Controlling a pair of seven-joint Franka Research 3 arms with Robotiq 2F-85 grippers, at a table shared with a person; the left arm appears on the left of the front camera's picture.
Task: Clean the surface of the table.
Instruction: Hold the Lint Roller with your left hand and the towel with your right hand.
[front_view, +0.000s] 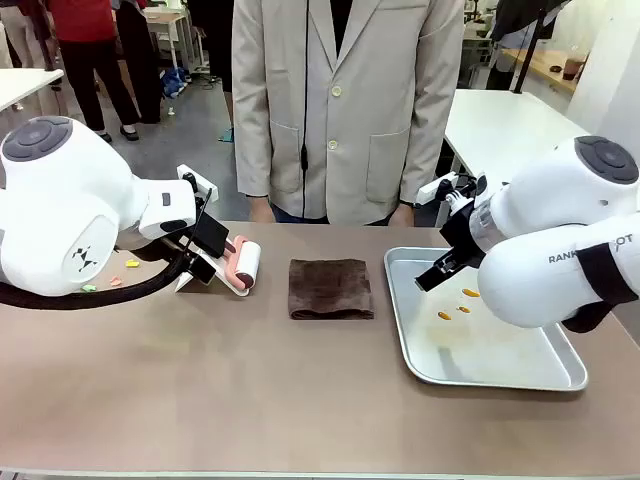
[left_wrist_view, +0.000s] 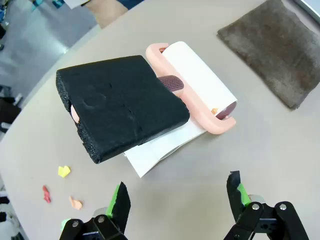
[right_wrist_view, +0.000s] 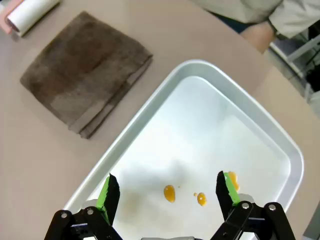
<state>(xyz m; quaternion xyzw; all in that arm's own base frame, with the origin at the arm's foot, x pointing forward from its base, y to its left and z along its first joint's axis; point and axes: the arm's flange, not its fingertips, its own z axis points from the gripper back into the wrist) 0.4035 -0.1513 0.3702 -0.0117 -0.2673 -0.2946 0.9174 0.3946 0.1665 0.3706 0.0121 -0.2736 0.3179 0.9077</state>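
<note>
I am reading only part of the lettering on the right arm (front_view: 575, 258): "RANK" and "OT". The taupe tabletop (front_view: 200, 400) is lying under both sets of fingers, with bare room running to its near edge. The right fingers (right_wrist_view: 109, 192) are hanging spread wide over the silver tray (right_wrist_view: 197, 65), gripping nothing. A few orange spots (right_wrist_view: 169, 193) are sitting between the tips. The brown cloth (right_wrist_view: 85, 70) is lying beyond the left tip, just clear of the tray's rim. The left fingers (left_wrist_view: 120, 200) are standing wide apart, touching nothing. Ahead of them a black foam block (left_wrist_view: 120, 115) is resting over the pink lint roller (left_wrist_view: 200, 80), and small coloured scraps (left_wrist_view: 63, 171) are lying off the left tip.
</note>
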